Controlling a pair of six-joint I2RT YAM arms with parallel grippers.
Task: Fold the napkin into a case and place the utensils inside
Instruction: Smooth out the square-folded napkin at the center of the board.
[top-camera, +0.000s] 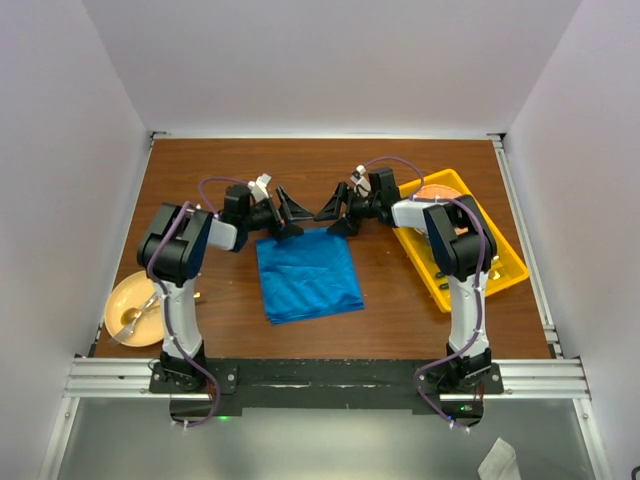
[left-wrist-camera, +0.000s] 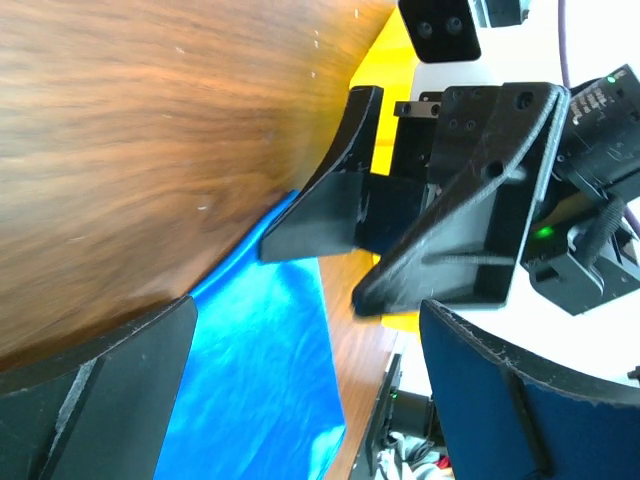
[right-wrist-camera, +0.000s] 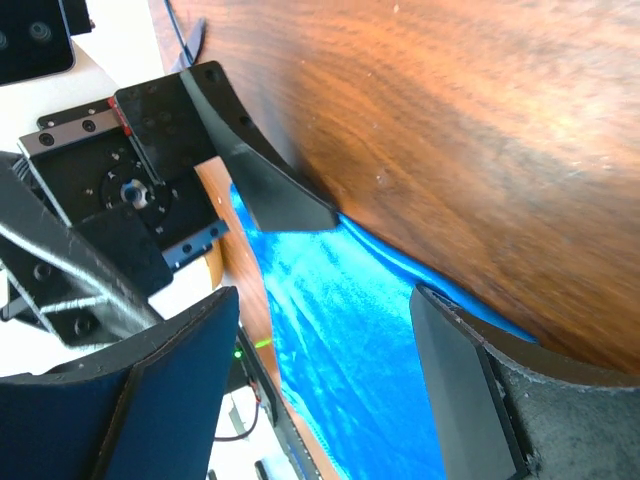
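Observation:
The bright blue napkin lies flat on the brown table as a roughly square folded sheet, between the two arms. It also shows in the left wrist view and in the right wrist view. My left gripper is open and empty just above the middle of the napkin's far edge. My right gripper is open and empty just above its far right corner. The two grippers face each other. The blue and purple utensils cannot be made out.
A yellow tray lies at the right, under the right arm, with an orange thing at its far end. A pale yellow plate with gold cutlery sits at the front left. A metal rail runs along the near edge.

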